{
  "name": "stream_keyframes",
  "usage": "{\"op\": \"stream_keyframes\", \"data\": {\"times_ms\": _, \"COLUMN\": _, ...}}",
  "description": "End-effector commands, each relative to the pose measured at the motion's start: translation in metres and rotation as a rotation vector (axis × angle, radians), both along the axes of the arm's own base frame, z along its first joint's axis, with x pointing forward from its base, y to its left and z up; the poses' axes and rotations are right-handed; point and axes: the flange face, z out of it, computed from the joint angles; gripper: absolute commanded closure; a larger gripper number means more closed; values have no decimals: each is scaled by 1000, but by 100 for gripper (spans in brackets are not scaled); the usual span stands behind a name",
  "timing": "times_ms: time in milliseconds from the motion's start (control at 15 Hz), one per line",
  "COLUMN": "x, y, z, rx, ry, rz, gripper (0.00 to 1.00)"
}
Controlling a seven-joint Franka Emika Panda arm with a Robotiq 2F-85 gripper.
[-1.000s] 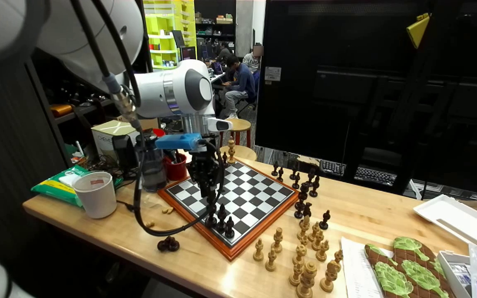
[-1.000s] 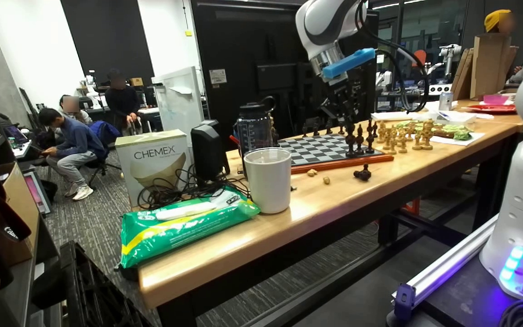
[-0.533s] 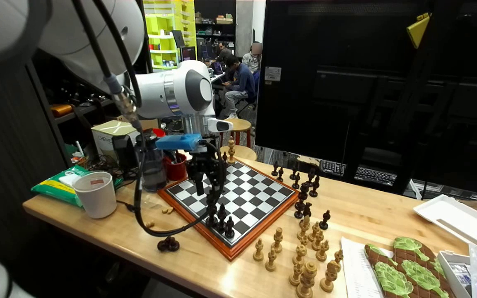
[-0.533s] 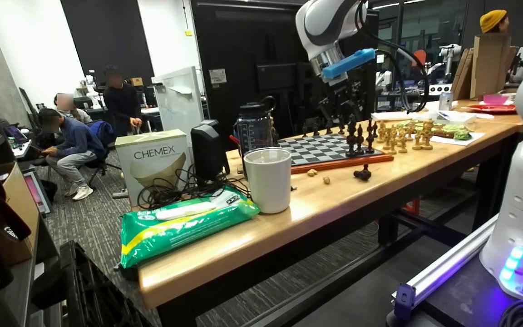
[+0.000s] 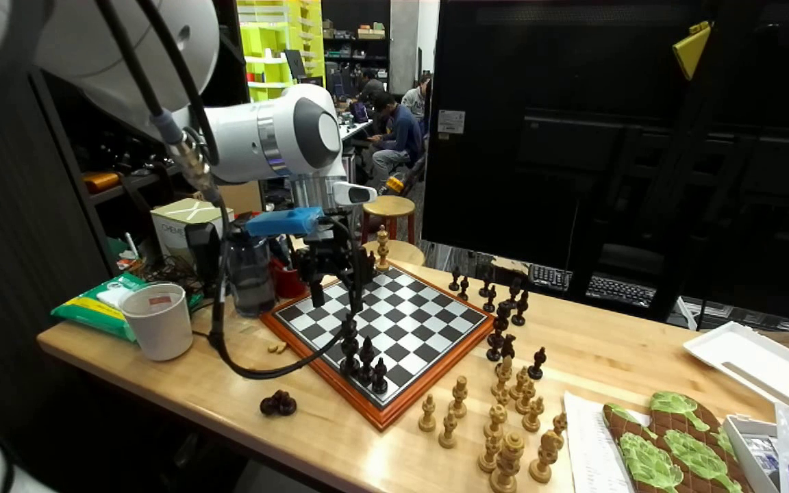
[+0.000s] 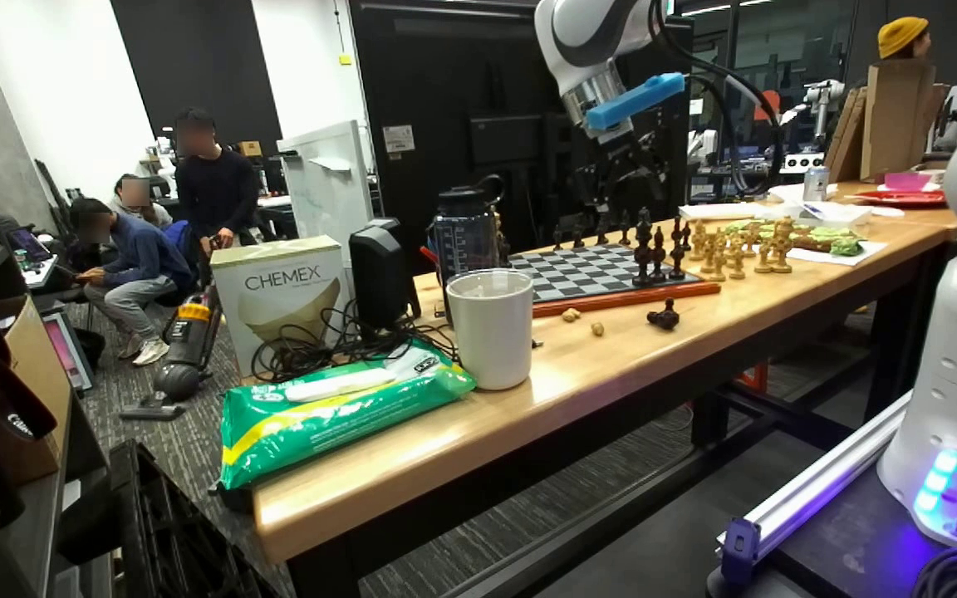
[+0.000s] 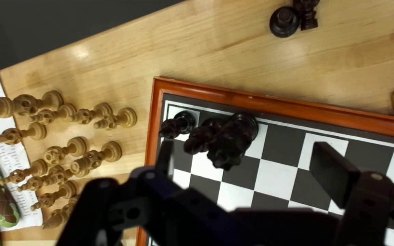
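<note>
In the wrist view my gripper (image 7: 248, 164) stands wide open above the chessboard (image 7: 275, 179), with nothing gripped. A tall dark piece with a crowned top (image 7: 229, 145) stands on the board's edge row, seen in the gap but apart from the fingers (image 7: 333, 172). Close beside it are a second dark piece (image 7: 204, 135) and a smaller dark piece (image 7: 178, 124) in the corner. Both exterior views have this row upright, the tall dark piece (image 6: 643, 249) below the raised gripper. A hanging cable (image 5: 257, 374) partly crosses the gripper in an exterior view.
Light pieces (image 5: 507, 459) and dark pieces (image 5: 502, 315) crowd the table beside the board. Fallen dark pieces (image 5: 278, 404) lie near the table's edge. A white cup (image 5: 161, 329), a water bottle (image 5: 251, 281) and an oven mitt (image 5: 668, 438) are also there.
The jaws were close about the top of the tall dark piece; they have spread apart. My gripper has since risen and drawn back, while the piece stays standing on the board.
</note>
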Motion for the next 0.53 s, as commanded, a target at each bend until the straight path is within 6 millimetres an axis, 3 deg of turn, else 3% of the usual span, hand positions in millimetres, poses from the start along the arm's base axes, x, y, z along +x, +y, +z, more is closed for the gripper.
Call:
{"op": "stream_keyframes", "data": {"times_ms": 0, "x": -20, "y": 16, "z": 37, "rx": -7, "ry": -10, "rz": -18, "gripper": 0}}
{"op": "stream_keyframes", "data": {"times_ms": 467, "x": -38, "y": 20, "z": 78, "rx": 204, "ry": -87, "rz": 29, "gripper": 0}}
